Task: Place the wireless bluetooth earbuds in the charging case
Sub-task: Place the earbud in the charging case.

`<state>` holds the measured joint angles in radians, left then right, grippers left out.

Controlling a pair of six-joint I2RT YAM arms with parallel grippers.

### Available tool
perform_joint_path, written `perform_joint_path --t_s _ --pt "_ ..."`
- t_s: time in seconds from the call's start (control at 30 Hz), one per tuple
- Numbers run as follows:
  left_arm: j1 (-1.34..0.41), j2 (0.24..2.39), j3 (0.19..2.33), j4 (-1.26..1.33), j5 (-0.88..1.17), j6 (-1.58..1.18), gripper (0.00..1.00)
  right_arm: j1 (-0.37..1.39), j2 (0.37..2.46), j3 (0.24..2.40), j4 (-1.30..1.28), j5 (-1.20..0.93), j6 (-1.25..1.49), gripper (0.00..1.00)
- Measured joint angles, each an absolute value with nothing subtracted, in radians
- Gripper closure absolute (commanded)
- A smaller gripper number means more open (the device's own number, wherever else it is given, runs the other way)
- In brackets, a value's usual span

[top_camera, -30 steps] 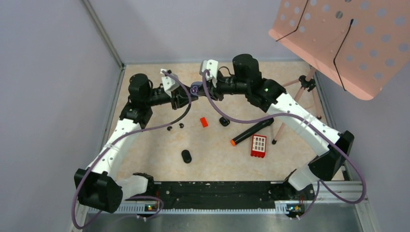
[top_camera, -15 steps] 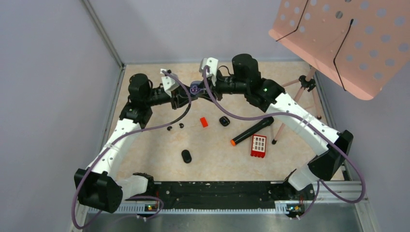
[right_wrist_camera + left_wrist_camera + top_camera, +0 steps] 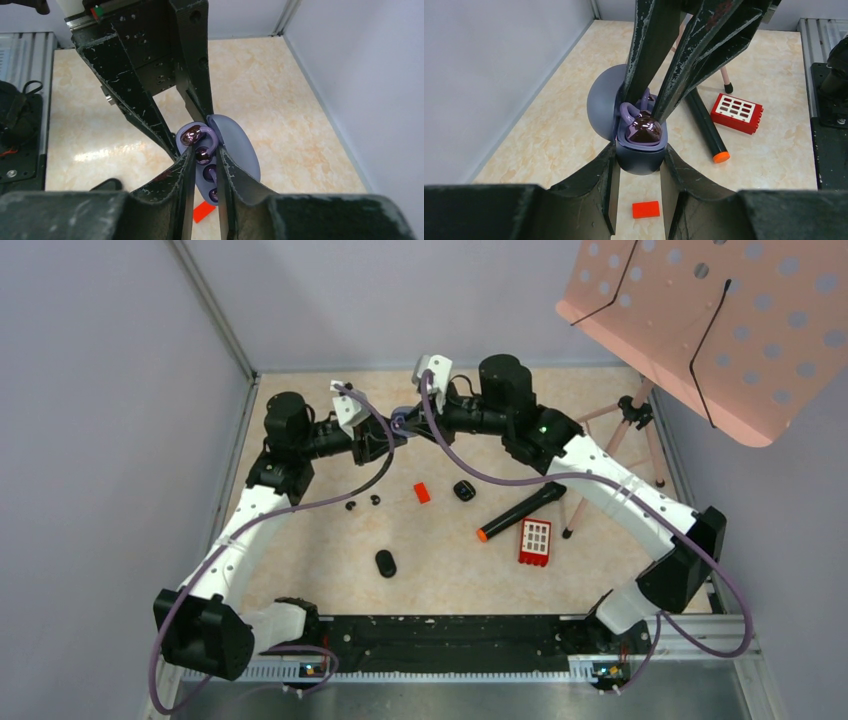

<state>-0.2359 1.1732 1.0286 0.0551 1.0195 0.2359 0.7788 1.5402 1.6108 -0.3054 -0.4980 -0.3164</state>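
The purple-blue charging case hangs above the table with its lid swung open, and my left gripper is shut on its body. A glossy dark earbud with a pale purple hook sits at the case's mouth. My right gripper reaches in from the opposite side, its narrow jaws pinched on that earbud. Its fingers slant down into the left wrist view. From above, the two grippers meet at the case. Two loose earbuds lie on the table.
Below the case lie a small red block, a black lump, a black marker with an orange tip, a red grid block and a black oval. A pink perforated stand stands at the right.
My right gripper has edged slightly left over the case. The left arm and the case have stayed where they were.
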Motion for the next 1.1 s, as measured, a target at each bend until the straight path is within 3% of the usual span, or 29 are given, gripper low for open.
perform_joint_path --t_s 0.3,0.53,0.83,0.93,1.03,1.1 --pt "-0.233 1.173 1.029 0.065 1.005 0.156 1.00 0.839 1.428 1.390 -0.073 -0.352 -0.393 0.98" --pt "-0.233 1.173 1.028 0.110 0.997 0.101 1.00 0.865 1.405 1.349 0.001 -0.280 -0.427 0.96" --pt "-0.239 1.165 1.025 0.110 1.004 0.107 1.00 0.873 1.405 1.351 0.015 -0.242 -0.426 0.77" --pt "-0.241 1.163 1.023 0.105 1.007 0.109 1.00 0.873 1.404 1.358 0.007 -0.251 -0.427 0.63" --pt "-0.241 1.162 1.023 0.099 1.002 0.117 1.00 0.875 1.394 1.370 -0.035 -0.277 -0.433 0.42" --pt "-0.242 1.162 1.023 0.097 1.000 0.126 1.00 0.875 1.390 1.389 -0.083 -0.308 -0.447 0.35"
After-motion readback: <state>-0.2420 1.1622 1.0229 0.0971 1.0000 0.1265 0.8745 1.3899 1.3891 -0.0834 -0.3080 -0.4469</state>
